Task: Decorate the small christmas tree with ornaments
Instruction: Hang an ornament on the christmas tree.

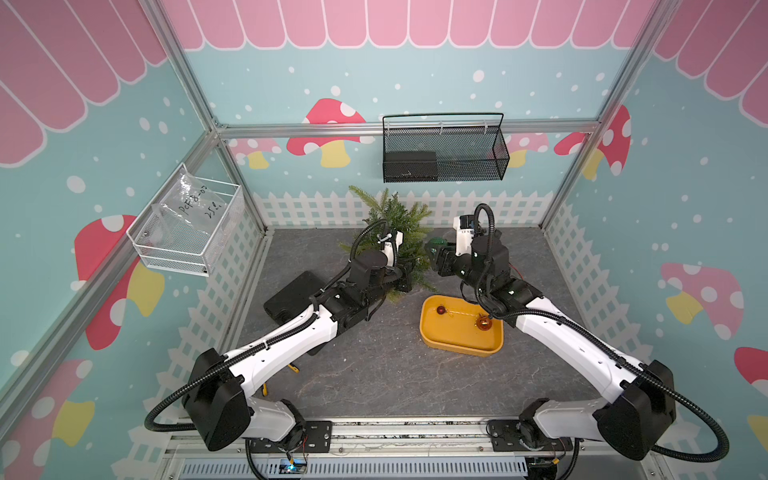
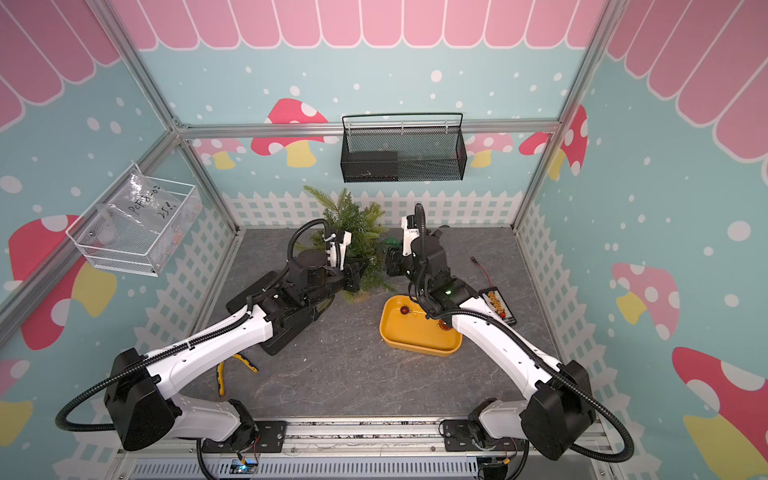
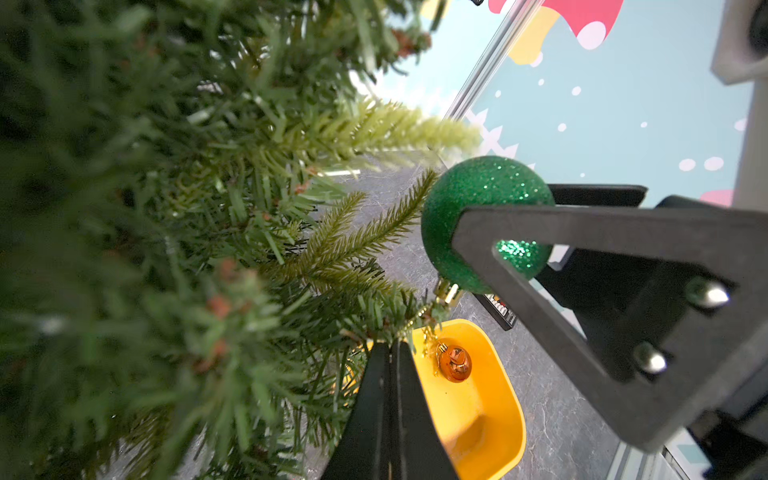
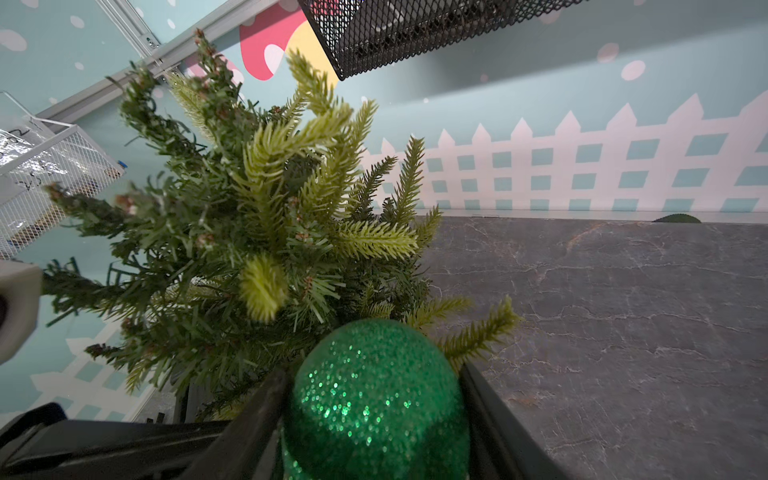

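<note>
Near the middle of the desk's far edge stands the small christmas tree, upright. Just beside its branches, on the side toward the desk's right edge, my right jaws hold the glittery green ball, one finger on each side of it. The ball's gold cap sits close to the lower twigs, and a thin gold thread runs from it in among the needles.

My left jaws are pressed together, with their tips pushed into the tree's lower branches on the side facing me. I cannot tell whether they pinch a twig or the thread.

Between the tree and the desk's near edge, toward the right edge, lies the yellow tray. The small red ball rests at its far left corner. The orange-gold ball rests by its right side, partly under my right arm.

A flat black case lies toward the left edge under my left arm, and yellow-handled pliers lie nearer the near edge. A small connector board lies by the right edge. A black mesh basket hangs on the back wall, and a white wire basket holding a clear bag hangs on the left wall.
</note>
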`<state>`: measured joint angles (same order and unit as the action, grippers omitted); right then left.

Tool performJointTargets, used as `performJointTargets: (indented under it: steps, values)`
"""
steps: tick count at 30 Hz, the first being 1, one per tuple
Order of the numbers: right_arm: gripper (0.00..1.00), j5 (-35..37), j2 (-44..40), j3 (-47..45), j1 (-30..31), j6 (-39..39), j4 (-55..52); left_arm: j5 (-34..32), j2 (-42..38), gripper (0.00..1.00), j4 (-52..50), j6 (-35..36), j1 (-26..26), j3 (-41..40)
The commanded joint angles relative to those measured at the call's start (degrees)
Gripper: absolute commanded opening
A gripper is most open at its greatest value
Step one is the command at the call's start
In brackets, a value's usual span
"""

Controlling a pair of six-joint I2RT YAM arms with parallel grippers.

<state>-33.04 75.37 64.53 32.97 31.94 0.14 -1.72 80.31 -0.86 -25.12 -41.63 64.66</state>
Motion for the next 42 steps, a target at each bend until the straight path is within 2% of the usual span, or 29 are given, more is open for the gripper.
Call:
performJointTargets:
  steps: [1,17,25,31,37,42]
  values:
    - [0.55,0.8,-2.0,-1.6,-0.4,1.7,2.8,0.0,0.0,0.00,-0.8,-0.4,0.5,0.7]
    - [0.61,-1.4,-4.0,-6.8,-0.4,5.9,7.3,0.0,-0.2,0.00,-1.2,-0.1,0.4,1.1]
    - [0.75,-1.0,-6.5,-9.0,-0.4,6.4,8.2,0.0,-0.6,0.00,-1.4,0.0,0.5,0.9]
    - [0.74,0.0,-8.6,-11.1,-0.6,6.6,8.0,0.1,-1.2,0.00,-1.4,-0.3,0.4,0.5]
    - [0.73,1.3,-10.5,-12.7,-0.8,6.2,7.3,0.4,-2.6,0.16,-1.4,-1.2,0.5,-0.5]
    - [0.71,5.9,-14.0,-14.9,-0.9,4.7,4.1,2.5,-4.7,0.28,-2.2,-1.9,0.4,-2.1]
